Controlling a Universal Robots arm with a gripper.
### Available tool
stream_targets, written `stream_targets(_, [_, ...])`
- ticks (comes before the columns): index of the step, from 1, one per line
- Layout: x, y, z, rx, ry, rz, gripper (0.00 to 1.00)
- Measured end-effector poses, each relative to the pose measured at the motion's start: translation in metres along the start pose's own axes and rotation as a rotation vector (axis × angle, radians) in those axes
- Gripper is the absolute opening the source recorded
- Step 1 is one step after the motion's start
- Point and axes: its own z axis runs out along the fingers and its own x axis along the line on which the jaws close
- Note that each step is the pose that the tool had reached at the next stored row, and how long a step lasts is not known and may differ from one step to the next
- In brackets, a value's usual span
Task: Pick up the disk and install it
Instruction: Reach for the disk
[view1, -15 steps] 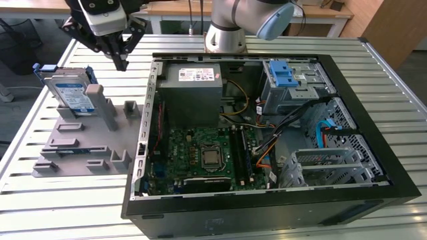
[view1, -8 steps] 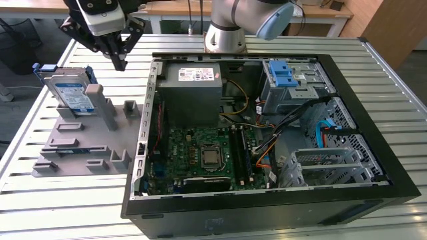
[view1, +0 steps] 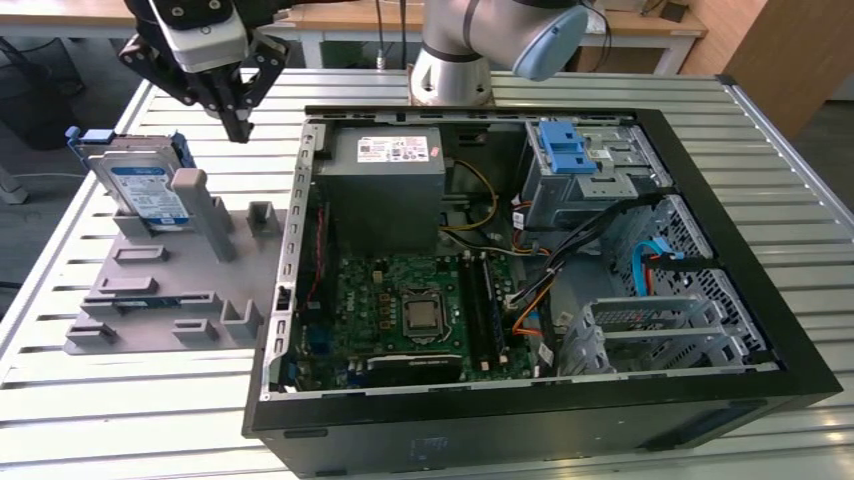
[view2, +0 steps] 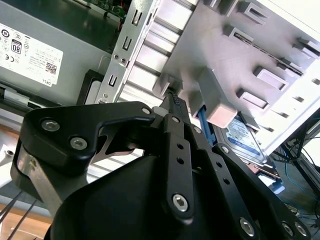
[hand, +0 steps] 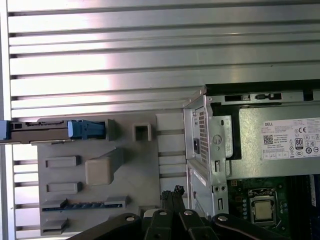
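Disk (view1: 140, 185) not yet picked. It stands on edge at the far end of the grey holder, ten o'clock in the exterior view, well apart from the case.

Slatted metal table (view1: 134, 420) carries everything. Computer case (view1: 534, 430) lies on its side with the panel off, from centre out to three o'clock, likely so you can reach inside from above. Grey fixture plate (view1: 160, 300) sits just beside the case at nine o'clock. Its posts and slots prop the disk upright, which I judge leaves both broad faces free for a pinch. Power supply (view1: 387, 190) is at the case's twelve o'clock end, with the motherboard (view1: 400, 310) toward six. Drive cage (view1: 587, 165), with its blue latch, is at one o'clock.

Gripper (view1: 242, 128) hangs over the table strip between fixture plate and case, about two o'clock from the disk and clear of it. Its fingers are pinched to a point with nothing between them.

The exterior view gives you the disk's labelled face and the cage together. The first wrist view looks straight down, so the disk (hand: 40, 131) reads as a thin edge ending in blue bracket. That shows its line in the slot, which the slanted exterior look does not give. The second wrist view sights along the closed tips and catches the label beyond a grey post.
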Motion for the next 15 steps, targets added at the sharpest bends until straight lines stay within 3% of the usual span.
stream_targets(15, [0.0019, -0.0002, 0.0003, 0.0000, 0.0000, 0.000, 0.11])
